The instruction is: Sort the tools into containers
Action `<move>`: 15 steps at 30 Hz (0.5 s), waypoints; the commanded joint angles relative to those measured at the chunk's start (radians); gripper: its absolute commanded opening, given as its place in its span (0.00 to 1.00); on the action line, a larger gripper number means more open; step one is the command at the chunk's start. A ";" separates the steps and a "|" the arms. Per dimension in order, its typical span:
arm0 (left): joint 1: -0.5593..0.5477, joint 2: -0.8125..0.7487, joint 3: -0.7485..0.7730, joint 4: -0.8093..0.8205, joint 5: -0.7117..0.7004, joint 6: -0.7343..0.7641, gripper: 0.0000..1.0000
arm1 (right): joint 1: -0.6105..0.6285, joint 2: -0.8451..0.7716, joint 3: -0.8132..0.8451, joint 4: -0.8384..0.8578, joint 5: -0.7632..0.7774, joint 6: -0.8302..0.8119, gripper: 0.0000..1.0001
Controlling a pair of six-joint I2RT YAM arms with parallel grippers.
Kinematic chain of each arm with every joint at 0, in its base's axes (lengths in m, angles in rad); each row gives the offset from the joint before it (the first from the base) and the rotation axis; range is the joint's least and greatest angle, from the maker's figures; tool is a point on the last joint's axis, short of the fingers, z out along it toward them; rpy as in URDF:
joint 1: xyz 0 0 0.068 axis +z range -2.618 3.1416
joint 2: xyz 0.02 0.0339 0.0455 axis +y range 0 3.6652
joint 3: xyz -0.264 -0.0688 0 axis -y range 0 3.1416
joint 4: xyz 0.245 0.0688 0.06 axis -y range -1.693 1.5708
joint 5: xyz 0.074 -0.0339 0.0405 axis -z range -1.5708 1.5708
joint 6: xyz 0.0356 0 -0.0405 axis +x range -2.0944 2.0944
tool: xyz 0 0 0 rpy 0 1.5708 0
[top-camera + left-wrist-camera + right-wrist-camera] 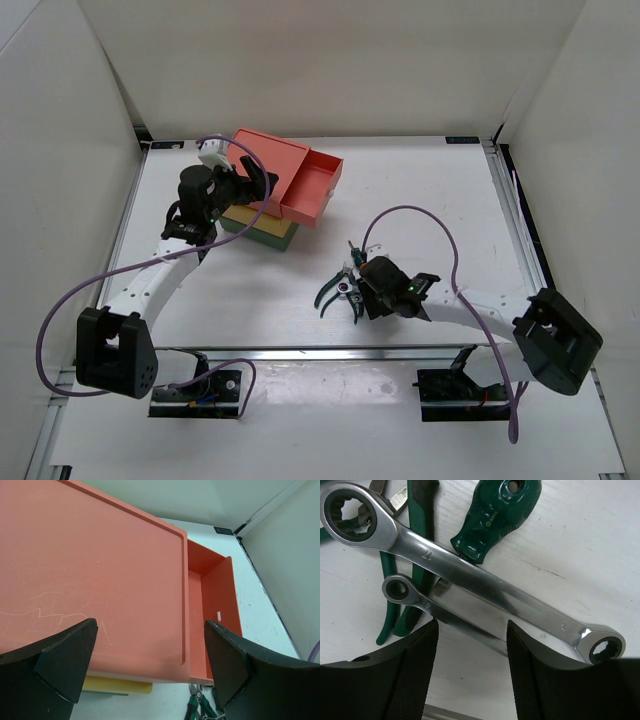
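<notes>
Left gripper (150, 630) jaws wide, hovering over the salmon-red square drawer box (268, 165), its drawer slid out. Right gripper (473, 630) half open, straddling the smaller silver metal wrench (422, 605), which lies beside the larger silver wrench (485, 587) in 1 pile, well right of and nearer than that box.

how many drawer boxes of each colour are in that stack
salmon-red box: 1, drawer pulled out
yellow box: 1
dark green box: 1
total: 3
</notes>
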 commanded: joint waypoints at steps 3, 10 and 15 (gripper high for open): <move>0.005 -0.017 -0.026 -0.083 0.006 0.010 0.99 | 0.011 0.013 -0.004 0.058 -0.004 0.009 0.60; 0.006 -0.029 -0.030 -0.085 0.004 0.016 0.99 | 0.011 0.065 0.011 0.055 -0.004 0.021 0.52; 0.003 -0.032 -0.032 -0.088 0.000 0.015 0.99 | 0.011 0.096 0.016 0.040 -0.041 0.049 0.28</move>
